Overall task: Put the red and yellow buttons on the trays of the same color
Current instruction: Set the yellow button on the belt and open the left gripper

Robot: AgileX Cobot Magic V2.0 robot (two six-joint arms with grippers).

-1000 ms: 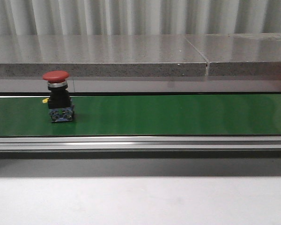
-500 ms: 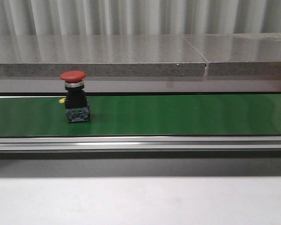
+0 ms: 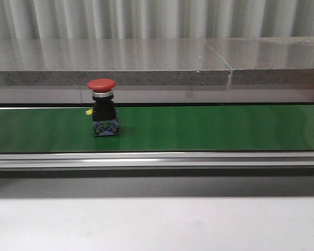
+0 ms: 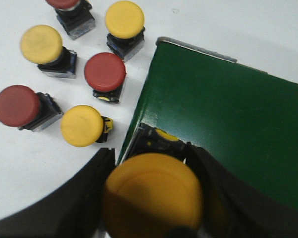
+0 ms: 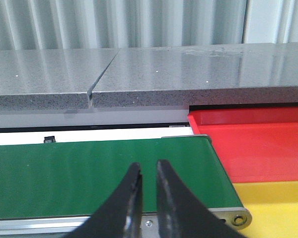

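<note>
Behind your work area you have a wall of pale corrugated panels (image 3: 157,18) with vertical ribs, evenly lit and slightly bluish. In front of it a speckled grey stone ledge (image 3: 110,63) spans the front view; you can see a pale seam (image 3: 230,70) where two slabs meet, right of centre. The polished top of the ledge mirrors the wall's ribs as soft vertical streaks. Below the ledge lies a narrow white strip (image 3: 199,95). Nearest you, the white counter (image 3: 157,225) fills the bottom of the front view, matte, with soft light and no hard shadows.
</note>
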